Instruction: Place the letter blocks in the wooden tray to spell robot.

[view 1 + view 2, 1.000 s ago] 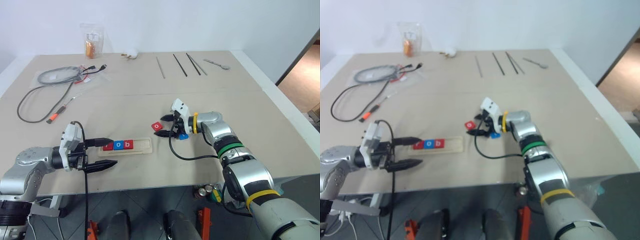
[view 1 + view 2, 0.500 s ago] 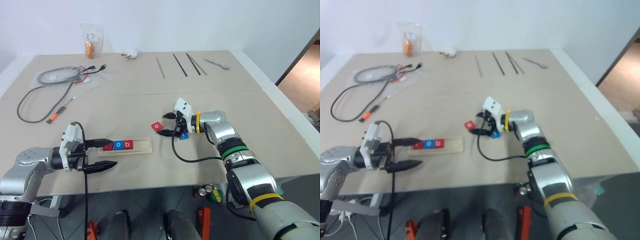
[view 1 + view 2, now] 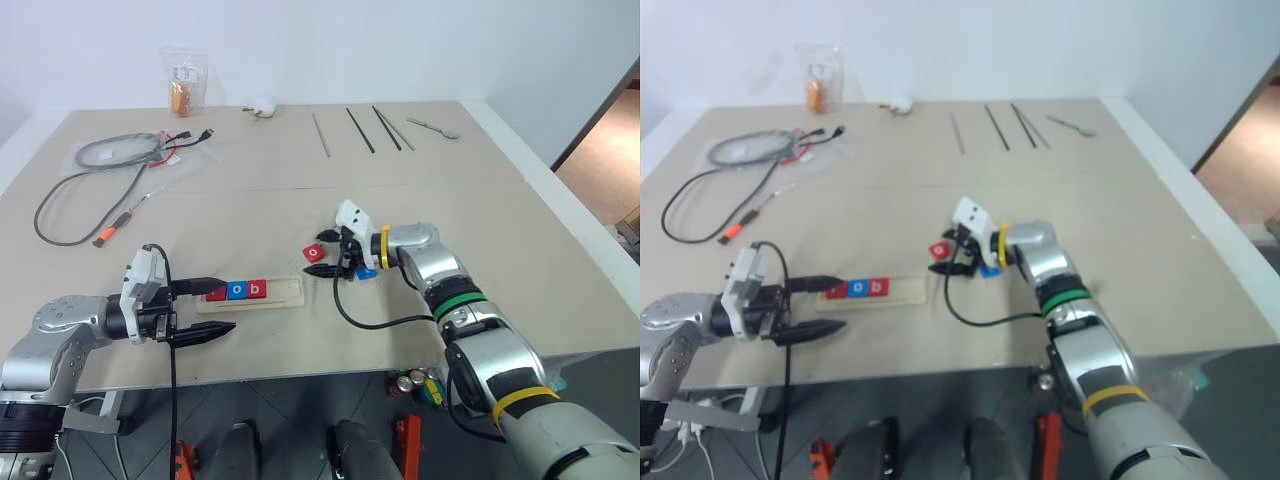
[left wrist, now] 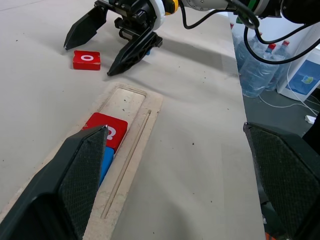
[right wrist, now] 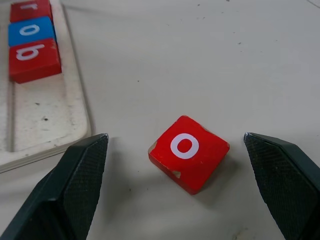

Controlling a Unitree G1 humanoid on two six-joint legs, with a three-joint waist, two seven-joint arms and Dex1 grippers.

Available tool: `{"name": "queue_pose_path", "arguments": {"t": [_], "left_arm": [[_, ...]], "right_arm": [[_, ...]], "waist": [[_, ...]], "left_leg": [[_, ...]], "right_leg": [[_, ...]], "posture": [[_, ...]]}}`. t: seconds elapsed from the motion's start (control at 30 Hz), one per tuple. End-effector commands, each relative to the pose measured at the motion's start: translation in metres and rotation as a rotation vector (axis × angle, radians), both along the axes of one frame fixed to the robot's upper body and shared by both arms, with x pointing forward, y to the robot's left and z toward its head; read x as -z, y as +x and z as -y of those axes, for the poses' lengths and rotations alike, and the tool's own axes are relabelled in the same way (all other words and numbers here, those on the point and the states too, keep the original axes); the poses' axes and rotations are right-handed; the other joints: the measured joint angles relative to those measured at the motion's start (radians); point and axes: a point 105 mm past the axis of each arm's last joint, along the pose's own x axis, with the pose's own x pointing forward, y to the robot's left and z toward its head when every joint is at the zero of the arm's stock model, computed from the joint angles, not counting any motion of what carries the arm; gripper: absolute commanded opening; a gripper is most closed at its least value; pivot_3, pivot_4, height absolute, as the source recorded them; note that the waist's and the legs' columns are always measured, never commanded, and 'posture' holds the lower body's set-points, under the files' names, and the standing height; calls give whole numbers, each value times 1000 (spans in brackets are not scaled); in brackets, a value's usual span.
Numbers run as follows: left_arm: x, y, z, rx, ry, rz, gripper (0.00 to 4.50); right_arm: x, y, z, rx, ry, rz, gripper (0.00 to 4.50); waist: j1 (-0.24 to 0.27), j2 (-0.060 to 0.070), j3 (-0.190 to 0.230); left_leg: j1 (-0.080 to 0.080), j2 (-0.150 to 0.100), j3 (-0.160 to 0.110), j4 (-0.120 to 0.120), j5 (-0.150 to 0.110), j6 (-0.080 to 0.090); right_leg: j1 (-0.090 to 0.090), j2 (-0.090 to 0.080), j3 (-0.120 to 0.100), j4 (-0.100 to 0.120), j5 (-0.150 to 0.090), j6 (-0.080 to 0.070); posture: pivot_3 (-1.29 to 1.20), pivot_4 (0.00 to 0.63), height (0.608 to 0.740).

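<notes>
Red o block lies loose on the surface between the right fingers, spread wide, just off the tray's empty end. Tray holds r, o, b. Left fingers released beside it; blue block under the right wrist.

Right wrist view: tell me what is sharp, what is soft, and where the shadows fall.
Right wrist view: the red o block is crisp, with a soft shadow on the table beside it; the near claw fingers look large and slightly soft. Left wrist view: the fingers are fairly sharp, the right claw casts a faint shadow.
</notes>
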Motion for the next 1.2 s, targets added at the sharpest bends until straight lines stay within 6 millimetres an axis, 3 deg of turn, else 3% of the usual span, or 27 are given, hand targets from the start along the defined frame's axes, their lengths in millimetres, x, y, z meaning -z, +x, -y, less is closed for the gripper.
{"name": "queue_pose_path", "arguments": {"t": [0.03, 0.4, 0.73, 1.03, 1.2], "left_arm": [[-5, -1, 0, 1, -5, 25, 4500], [-6, 0, 0, 1, -5, 27, 4500], [-6, 0, 0, 1, -4, 27, 4500], [-5, 0, -1, 1, 1, 26, 4500], [-5, 0, 0, 3, 0, 26, 4500]], "right_arm": [[-11, 5, -2, 3, -23, 96, 4242], [-20, 10, 9, 42, -1, 98, 4242], [-5, 8, 6, 55, -10, 57, 4242], [-26, 6, -2, 28, 112, 37, 4242], [-15, 6, 6, 49, 55, 32, 4242]], "waist": [[0, 0, 0], [0, 0, 0], [0, 0, 0], [0, 0, 0], [0, 0, 0]], "left_leg": [[0, 0, 0, 0, 0, 0], [0, 0, 0, 0, 0, 0], [0, 0, 0, 0, 0, 0], [0, 0, 0, 0, 0, 0], [0, 0, 0, 0, 0, 0]], "right_leg": [[0, 0, 0, 0, 0, 0], [0, 0, 0, 0, 0, 0], [0, 0, 0, 0, 0, 0], [0, 0, 0, 0, 0, 0], [0, 0, 0, 0, 0, 0]], "posture": [[0, 150, 740], [0, 150, 740], [0, 150, 740], [0, 150, 740], [0, 150, 740]]}}
